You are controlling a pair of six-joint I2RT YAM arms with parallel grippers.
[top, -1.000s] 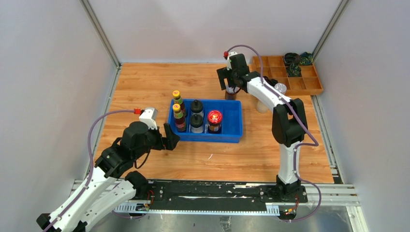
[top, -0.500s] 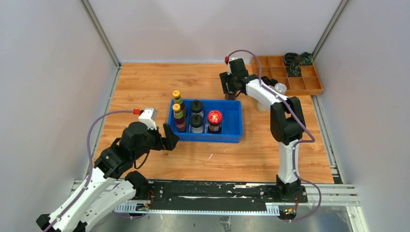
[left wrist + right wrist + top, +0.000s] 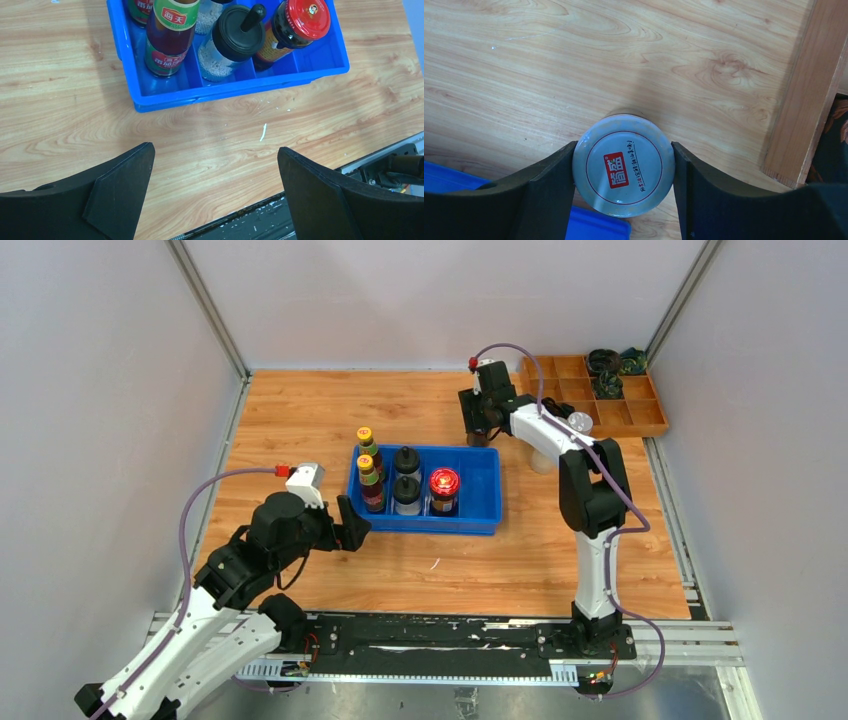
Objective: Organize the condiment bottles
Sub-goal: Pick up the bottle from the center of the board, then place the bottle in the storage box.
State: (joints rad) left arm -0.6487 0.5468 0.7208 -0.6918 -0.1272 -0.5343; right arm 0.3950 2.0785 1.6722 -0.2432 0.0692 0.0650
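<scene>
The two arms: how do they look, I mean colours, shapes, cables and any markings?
Both the left arm and right arm have white links and black joints. A purple cable ending in a red plug loops along each. The fingers are black, flat and wedge-shaped. No markings are readable.

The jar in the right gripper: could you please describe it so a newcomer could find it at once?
On the wooden table, look between the blue bin and the wooden compartment tray. The jar stands there, clamped by the right gripper. Its pale lid with a red square logo sets it apart.
</scene>
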